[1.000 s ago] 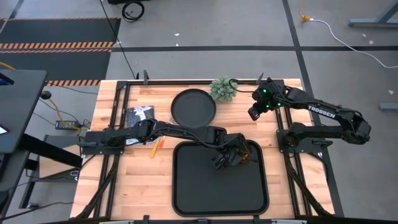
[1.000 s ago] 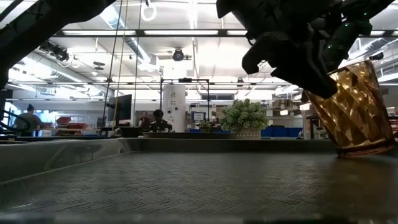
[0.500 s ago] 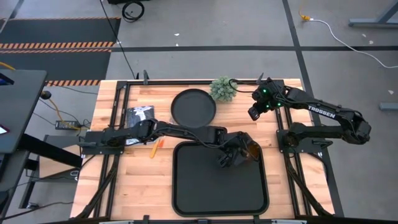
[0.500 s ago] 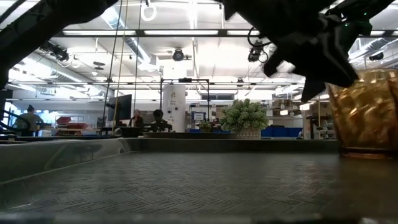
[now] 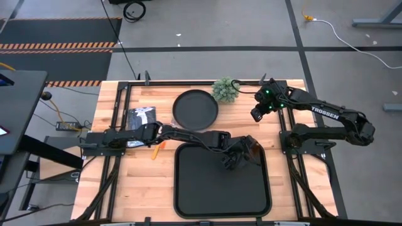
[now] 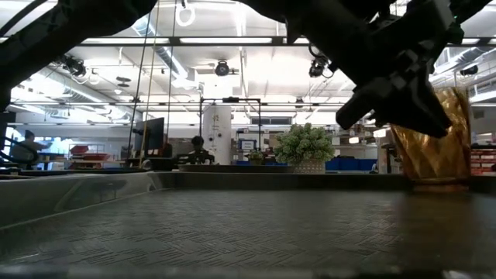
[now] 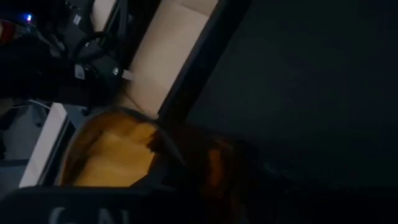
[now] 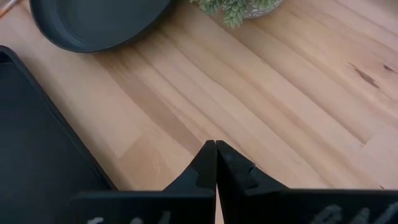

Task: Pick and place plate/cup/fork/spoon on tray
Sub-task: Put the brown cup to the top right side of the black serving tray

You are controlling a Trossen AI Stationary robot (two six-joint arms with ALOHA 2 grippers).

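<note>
White lettering reading "TROSSEN" runs along the forearm of the right arm [image 5: 326, 114]; no other writing can be read.

The left arm [image 5: 176, 133] stretches low across the wooden table [image 5: 125, 182] and reaches over the far right corner of the large black rectangular tray [image 5: 220, 194] with rounded corners and a raised edge. The left gripper [image 5: 237, 155] sits just inside that corner, right against the small translucent amber-orange cup [image 6: 430, 147]. In the low view the cup stands upright on the tray floor, its mouth upward, with the dark fingers crossing in front of its upper part. In the left wrist view the cup [image 7: 118, 155] fills the space beside the fingers; whether the jaws are clamped on it or released cannot be told.

The right arm is folded back beyond the tray's far right corner, with its right gripper [image 8: 216, 163] hovering over bare wood, jaws pressed together and holding nothing.

The round matte black plate [image 5: 195, 109] with a raised rim lies on the table just beyond the tray's far edge. A small green bushy plant [image 5: 225, 90] stands just beside the plate, on the side toward the right arm. An orange handle [image 5: 157, 149] lies on the wood beyond the tray's far left corner, partly under the left arm, its long axis slanting; fork or spoon cannot be told.
</note>
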